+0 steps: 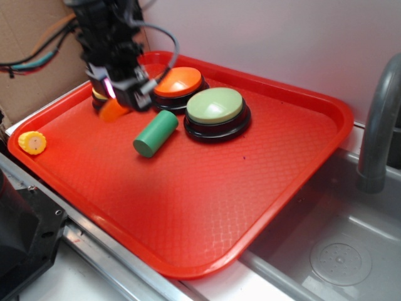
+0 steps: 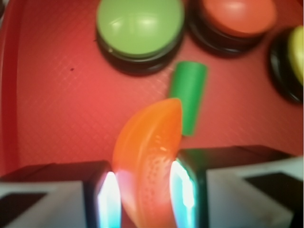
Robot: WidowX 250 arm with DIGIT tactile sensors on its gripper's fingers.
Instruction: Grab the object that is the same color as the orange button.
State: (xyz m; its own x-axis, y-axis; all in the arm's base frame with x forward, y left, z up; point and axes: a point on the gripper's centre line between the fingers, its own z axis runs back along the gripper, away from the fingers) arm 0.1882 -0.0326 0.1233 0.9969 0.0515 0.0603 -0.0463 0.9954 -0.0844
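Fingers (image 2: pixel 109 199) of the end effector (image 2: pixel 145 194) are closed on the orange wedge (image 2: pixel 149 156), one pad pressed against each of its sides, as the wrist view shows; the wedge's pointed tip sticks out forward past the pads toward the green cylinder (image 2: pixel 189 95). In the exterior view the end effector (image 1: pixel 119 94) hangs over the back left part of the red tray (image 1: pixel 188 207), with the orange wedge (image 1: pixel 113 111) showing just under it; the wedge is off the tray surface. Just to the right of the wedge, the green cylinder (image 1: pixel 155 133) lies on its side on the tray, angled, with one round end facing the front. Behind the cylinder sits the orange button (image 1: pixel 179 83) on its black base, partly covered on its left by the arm. Beside it, to the right and a little nearer the front, is the pale green button (image 1: pixel 215 106), the two bases close together. A yellow-topped button (image 2: pixel 297 57) sits at the right edge of the wrist view, mostly hidden behind the end effector in the exterior view. A small yellow corn piece (image 1: pixel 32 143) rests at the left rim of the tray, well apart from the rest. A grey faucet (image 1: pixel 379 125) stands over a sink (image 1: pixel 338 251) to the right of the tray.
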